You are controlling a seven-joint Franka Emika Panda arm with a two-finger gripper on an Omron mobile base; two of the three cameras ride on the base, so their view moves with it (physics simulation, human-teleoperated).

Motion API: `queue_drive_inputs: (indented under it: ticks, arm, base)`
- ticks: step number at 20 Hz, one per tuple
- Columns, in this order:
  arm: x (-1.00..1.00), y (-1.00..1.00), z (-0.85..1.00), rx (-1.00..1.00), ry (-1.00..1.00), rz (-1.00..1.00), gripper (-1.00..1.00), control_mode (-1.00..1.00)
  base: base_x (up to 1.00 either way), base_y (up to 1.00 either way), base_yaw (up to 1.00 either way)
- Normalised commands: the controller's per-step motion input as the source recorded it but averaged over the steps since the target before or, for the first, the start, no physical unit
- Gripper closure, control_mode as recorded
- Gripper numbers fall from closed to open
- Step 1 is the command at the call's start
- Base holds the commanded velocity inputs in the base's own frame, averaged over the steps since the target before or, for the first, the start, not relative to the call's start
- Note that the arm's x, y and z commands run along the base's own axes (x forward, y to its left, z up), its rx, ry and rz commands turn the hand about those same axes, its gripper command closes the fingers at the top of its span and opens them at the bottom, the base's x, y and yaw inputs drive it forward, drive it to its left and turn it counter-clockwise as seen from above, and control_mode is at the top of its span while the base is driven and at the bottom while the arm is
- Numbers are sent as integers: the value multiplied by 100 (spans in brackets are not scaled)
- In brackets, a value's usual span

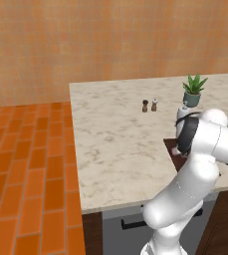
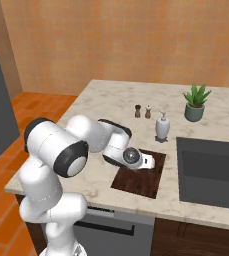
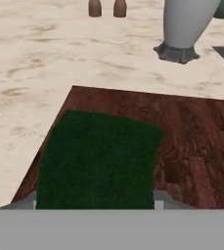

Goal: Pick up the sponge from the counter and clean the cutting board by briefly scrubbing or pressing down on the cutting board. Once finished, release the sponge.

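Green scrubby top: that's the sponge (image 3: 98, 160), dark and fuzzy-looking, a small rectangular block sitting between my fingertips and hovering low over, or maybe pressed on, the near-left end of the cutting board (image 3: 191, 141). Can't tell for sure if it's touching the wood.

Pincer: my gripper (image 3: 95, 202) is closed on the sponge, one grey tip poking out at each lower side of it. From the right base view the hand (image 2: 145, 161) sits low over the board's left part.

How it handles: I'd guess super light and squishy, so it gives under the squeeze and won't slip easily thanks to that rough top. Not fragile at all. Holding it across the short sides like I am seems the sane spot; it leaves the flat face free to press down.

Board: flat, thin, dark brown wood with visible grain (image 2: 146, 180), stiff, probably won't budge under a light press, though a hard sideways scrub could slide it on the stone.

Counter: pale beige marble look (image 1: 115, 144), smooth, faint grey veins.

Other stuff: white soap bottle (image 2: 162, 127) just past the board, two little brown shakers (image 2: 142, 111) further back, potted plant (image 2: 196, 102), dark sink (image 2: 211, 172) just right of the board.

Next, I reckon: brief scrub, then let go.
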Motion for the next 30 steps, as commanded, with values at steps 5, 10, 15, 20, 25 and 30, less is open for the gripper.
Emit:
queue_drive_inputs:
  ticks: [5, 10, 15, 20, 25, 30]
  arm:
    - [-57, 0, 0, 0, 1, 0, 100, -100]
    - [-57, -7, 3, 0, 9, 0, 100, -100]
    - [-12, -12, 33, 1, 5, 0, 100, -100]
    - [1, 0, 78, 6, 0, 0, 100, -100]
    - [9, 5, 78, 7, 0, 2, 100, -100]
    - [26, 22, 55, 10, 12, 9, 100, -100]
  base:
    - [0, 0, 0]
    - [0, 0, 0]
    - [0, 0, 0]
    - [0, 0, 0]
    - [0, 0, 0]
    - [0, 0, 0]
